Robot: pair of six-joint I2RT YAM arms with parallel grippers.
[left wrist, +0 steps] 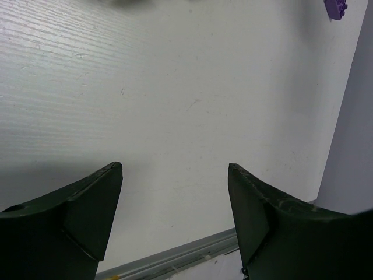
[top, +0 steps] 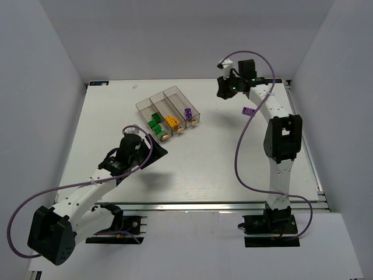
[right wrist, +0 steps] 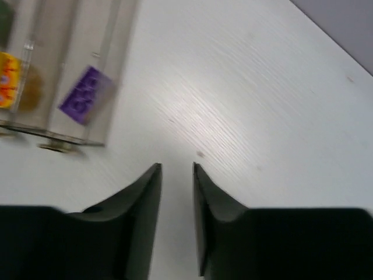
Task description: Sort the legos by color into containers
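Three joined transparent containers lie on the white table. The left bin holds green legos, the middle one yellow-orange legos and the right one a purple lego. A second purple lego lies loose on the table beside the right arm; the left wrist view catches it at the top right edge. My right gripper hovers right of the bins. Its jaws stand a narrow gap apart with nothing between them, and the binned purple lego is ahead to the left. My left gripper is wide open and empty over bare table.
Grey walls enclose the table on the left, back and right. A metal rail runs along the table edge below the left gripper. The yellow-orange legos show at the left edge of the right wrist view.
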